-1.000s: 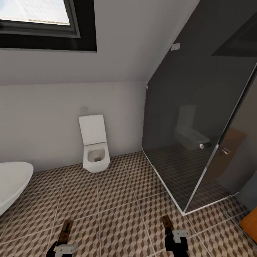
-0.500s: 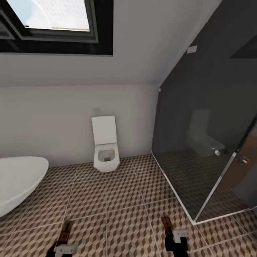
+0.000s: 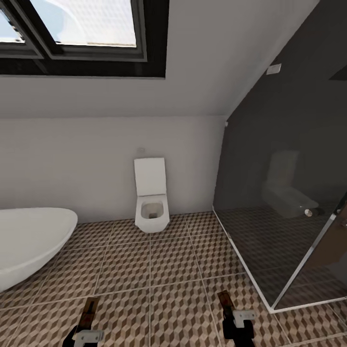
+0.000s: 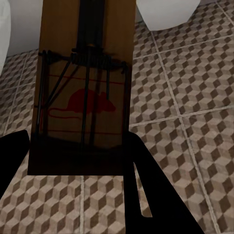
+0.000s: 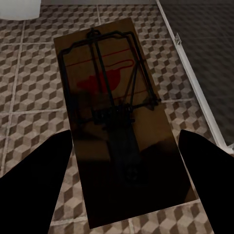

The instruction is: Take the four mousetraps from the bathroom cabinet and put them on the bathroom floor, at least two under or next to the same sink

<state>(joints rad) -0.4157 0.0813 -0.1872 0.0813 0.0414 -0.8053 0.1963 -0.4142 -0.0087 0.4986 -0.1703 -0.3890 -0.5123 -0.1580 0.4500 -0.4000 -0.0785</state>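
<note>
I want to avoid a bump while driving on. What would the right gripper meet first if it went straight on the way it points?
Probably the bathroom floor: the right gripper, shut on a mousetrap, points forward and down at bare tiles, beside the shower glass's base. Depth is unclear.

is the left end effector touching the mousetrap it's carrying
Touching. In the left wrist view the mousetrap sits between the left end effector fingers, its lower end running into them, above the floor.

View swung leftward: more bathtub (image 3: 29,241), toilet (image 3: 151,202) nearer centre, shower glass (image 3: 289,193) farther right.
</note>
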